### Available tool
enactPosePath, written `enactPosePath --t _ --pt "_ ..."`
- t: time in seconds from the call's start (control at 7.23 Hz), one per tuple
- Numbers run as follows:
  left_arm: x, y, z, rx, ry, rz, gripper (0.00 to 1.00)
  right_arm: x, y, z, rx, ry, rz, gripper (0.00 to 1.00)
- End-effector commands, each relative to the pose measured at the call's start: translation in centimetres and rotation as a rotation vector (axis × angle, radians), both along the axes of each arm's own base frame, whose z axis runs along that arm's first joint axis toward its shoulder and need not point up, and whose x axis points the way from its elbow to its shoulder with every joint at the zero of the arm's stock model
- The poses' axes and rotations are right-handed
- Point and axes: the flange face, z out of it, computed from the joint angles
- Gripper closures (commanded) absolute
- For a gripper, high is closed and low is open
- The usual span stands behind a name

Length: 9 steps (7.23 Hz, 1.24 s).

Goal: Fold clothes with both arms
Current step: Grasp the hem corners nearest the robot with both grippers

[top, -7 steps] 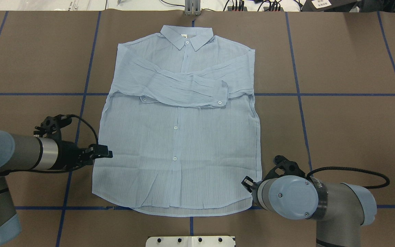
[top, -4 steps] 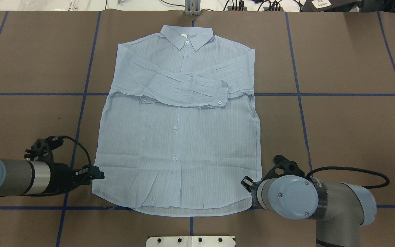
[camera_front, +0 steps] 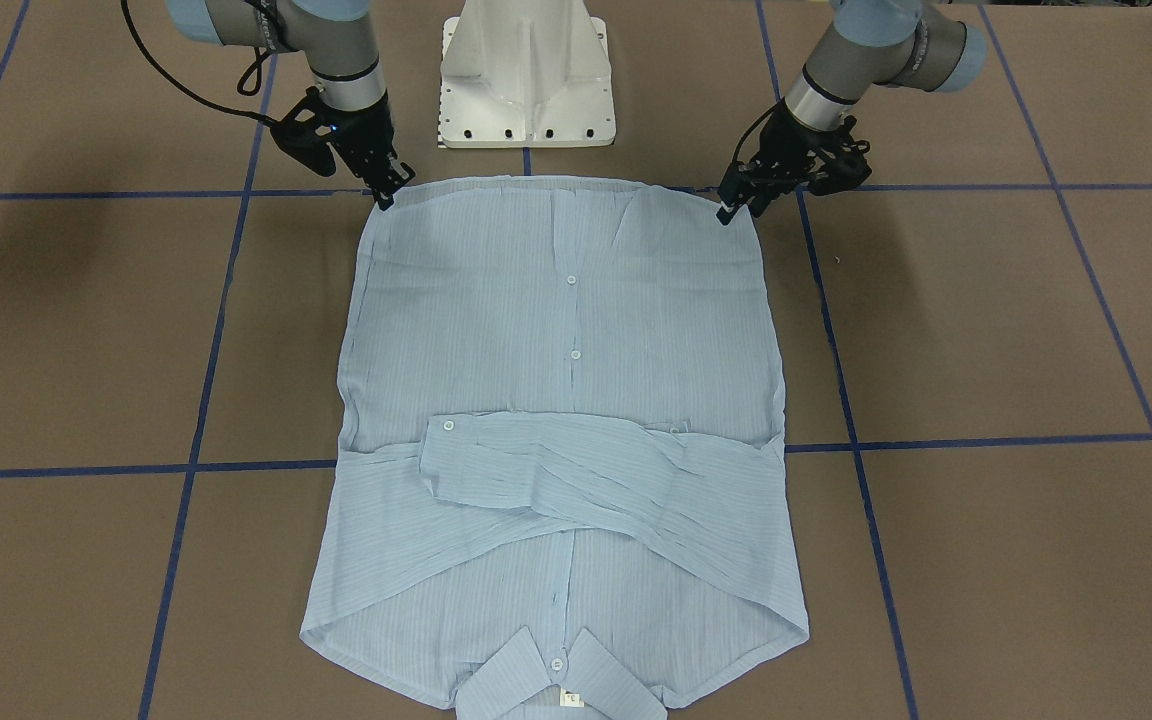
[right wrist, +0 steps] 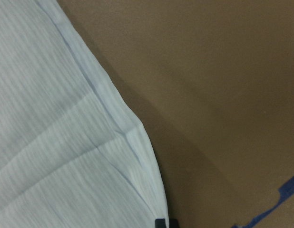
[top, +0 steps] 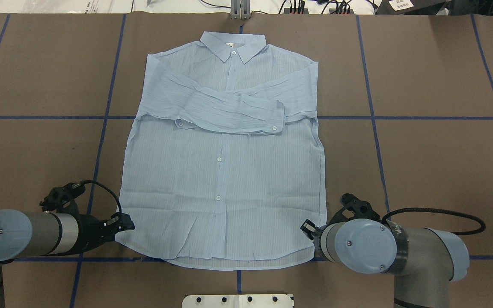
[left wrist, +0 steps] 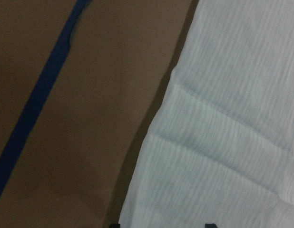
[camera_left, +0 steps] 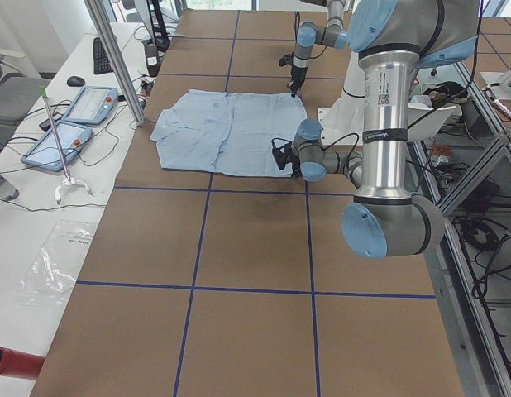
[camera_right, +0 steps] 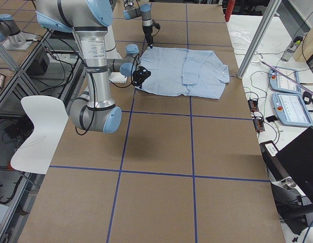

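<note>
Overhead exterior: left tool (top: pixel 126 223) jaws apart, right tool (top: pixel 307 226) can't tell; we'd pinch both shirt (top: pixel 225 171) hem corners evenly, lift tog.

Nothing reads clearly, even the neck label (camera_front: pixel 567 698) of the shirt (camera_front: pixel 656 330).

The shirt (top: pixel 225 171) is pale blue with fine lengthwise stripes, light buttons (top: pixel 218 159) and a white neck label (camera_front: pixel 568 698). The worktop (top: pixel 435 171) is plain brown, ruled into large squares by dark blue tape lines (top: pixel 373 117). The left arm (top: pixel 37 235) and right arm (top: pixel 417 252) are silver and grey with light-blue joint caps and black cables. The left end effector (top: pixel 124 223) and right end effector (camera_front: pixel 383 192) are black. The pedestal (camera_front: pixel 526 70) is white.
</note>
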Motion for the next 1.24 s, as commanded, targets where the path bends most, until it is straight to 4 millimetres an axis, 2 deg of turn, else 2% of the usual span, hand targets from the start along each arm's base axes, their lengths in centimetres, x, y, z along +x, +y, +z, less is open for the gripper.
enactPosePath --t 0.0,0.55,1.11 --pt "1.4 -0.1 -0.9 -0.016 -0.050 0.004 0.37 0.0 0.1 0.0 0.000 0.000 -0.001 1.00" --pt "2.0 1.6 -0.9 -0.032 -0.120 0.037 0.41 -0.1 0.0 0.0 -0.002 -0.001 0.003 1.00" --pt "1.9 1.7 -1.1 -0.038 -0.173 0.030 0.49 -0.1 0.1 0.0 -0.010 0.000 0.009 1.00"
